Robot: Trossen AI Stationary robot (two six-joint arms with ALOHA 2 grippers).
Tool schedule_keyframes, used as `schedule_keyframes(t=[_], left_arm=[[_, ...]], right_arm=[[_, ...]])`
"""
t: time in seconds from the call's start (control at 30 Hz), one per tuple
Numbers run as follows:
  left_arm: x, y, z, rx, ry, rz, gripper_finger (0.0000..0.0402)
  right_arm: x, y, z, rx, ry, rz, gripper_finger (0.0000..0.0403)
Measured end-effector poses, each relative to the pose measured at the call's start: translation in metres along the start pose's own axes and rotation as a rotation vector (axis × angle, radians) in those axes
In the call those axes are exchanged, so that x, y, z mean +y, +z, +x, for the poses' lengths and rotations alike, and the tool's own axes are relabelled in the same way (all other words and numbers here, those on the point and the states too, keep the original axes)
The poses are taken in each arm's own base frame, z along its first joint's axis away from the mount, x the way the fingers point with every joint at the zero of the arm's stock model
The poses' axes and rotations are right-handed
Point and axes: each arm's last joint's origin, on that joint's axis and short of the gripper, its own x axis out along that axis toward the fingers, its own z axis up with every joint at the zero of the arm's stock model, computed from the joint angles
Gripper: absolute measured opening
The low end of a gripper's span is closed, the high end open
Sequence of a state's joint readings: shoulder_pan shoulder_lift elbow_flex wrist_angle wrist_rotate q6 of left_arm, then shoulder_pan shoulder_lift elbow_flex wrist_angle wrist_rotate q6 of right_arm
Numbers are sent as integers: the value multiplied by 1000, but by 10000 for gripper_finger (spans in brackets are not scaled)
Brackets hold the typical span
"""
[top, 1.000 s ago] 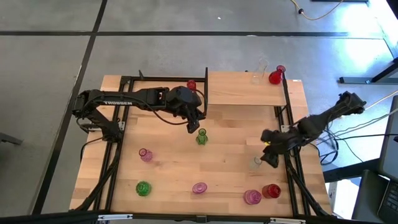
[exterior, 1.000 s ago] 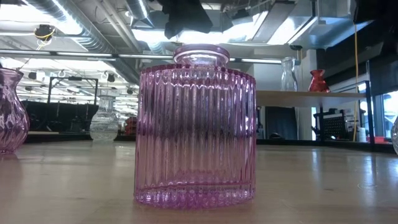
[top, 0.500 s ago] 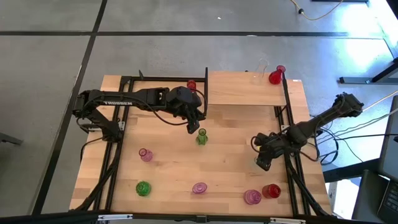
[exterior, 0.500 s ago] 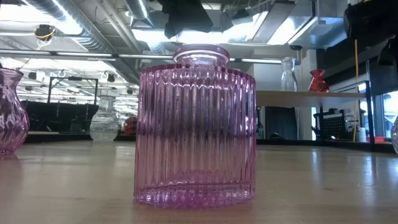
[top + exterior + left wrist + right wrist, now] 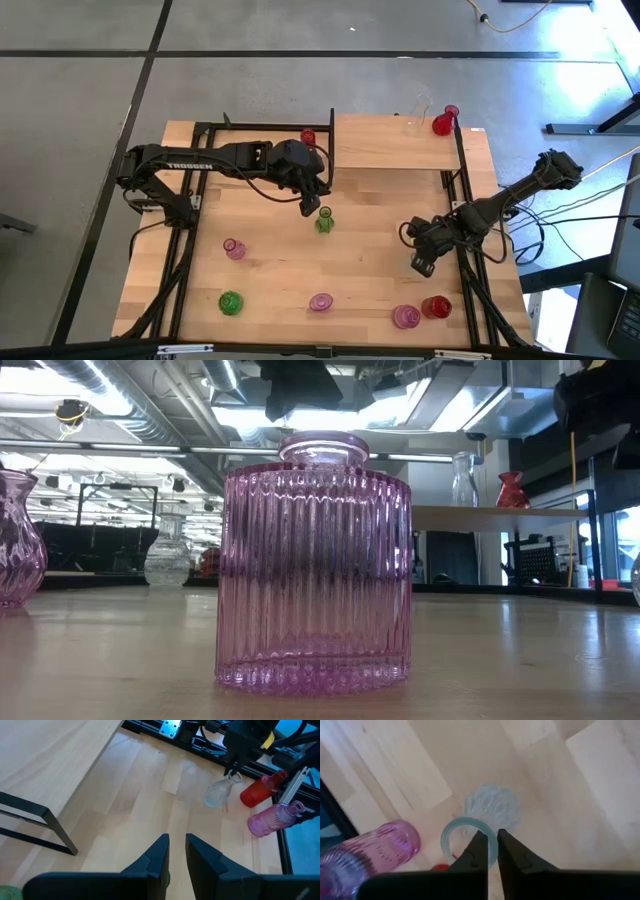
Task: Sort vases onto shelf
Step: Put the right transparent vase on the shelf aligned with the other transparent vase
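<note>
The clear vase [image 5: 492, 805] stands at the table's right, with my right gripper [image 5: 422, 262] shut on its mouth; the left wrist view shows the same vase [image 5: 217, 795]. My left gripper [image 5: 311, 205] hangs over the table's middle above a green vase [image 5: 324, 221], its fingers [image 5: 159, 851] a narrow gap apart with nothing between them. The shelf [image 5: 385, 145] at the far right carries a clear vase [image 5: 418, 115] and a red vase [image 5: 442, 122]. Other vases stand on the tabletop: pink [image 5: 234, 249], green [image 5: 231, 302], pink [image 5: 320, 301], pink [image 5: 404, 317], red [image 5: 436, 306], red [image 5: 308, 136]. My right gripper pinches the clear vase's round rim [image 5: 487, 825] at one side, one finger [image 5: 477, 855] inside the mouth and the other outside. The fingers come from above, pointing steeply down. The vase's body [image 5: 216, 797] sits below them at the tabletop; whether it is lifted I cannot tell.
A pink ribbed vase [image 5: 272, 817] and a red vase [image 5: 257, 792] stand close by the held clear vase, toward the near right corner. Black frame rails [image 5: 470, 270] run along the table's right side and a post [image 5: 331, 150] stands by the shelf's left end.
My right gripper has sunk onto the clear vase, which it now covers in the high view. The left arm has kept still.
</note>
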State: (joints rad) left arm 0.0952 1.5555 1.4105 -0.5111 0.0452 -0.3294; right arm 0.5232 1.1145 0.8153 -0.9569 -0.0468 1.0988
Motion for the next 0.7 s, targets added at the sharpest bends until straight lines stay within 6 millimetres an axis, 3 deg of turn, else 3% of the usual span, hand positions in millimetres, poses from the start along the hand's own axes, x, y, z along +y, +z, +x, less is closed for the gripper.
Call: schedule_keyframes(t=[0.17, 0.33, 0.53, 0.7], left_arm=[[0, 0, 0, 0, 0, 0, 57], [0, 0, 0, 0, 0, 0, 57], [0, 0, 0, -1, -1, 31, 57], [0, 1, 0, -9, -4, 35, 57]], right_arm=[[2, 0, -5, 36, 13, 1, 14], [6, 6, -28, 35, 7, 23, 6], [2, 32, -76, -43, 8, 71, 3], [-19, 55, -124, -153, -52, 137, 2]])
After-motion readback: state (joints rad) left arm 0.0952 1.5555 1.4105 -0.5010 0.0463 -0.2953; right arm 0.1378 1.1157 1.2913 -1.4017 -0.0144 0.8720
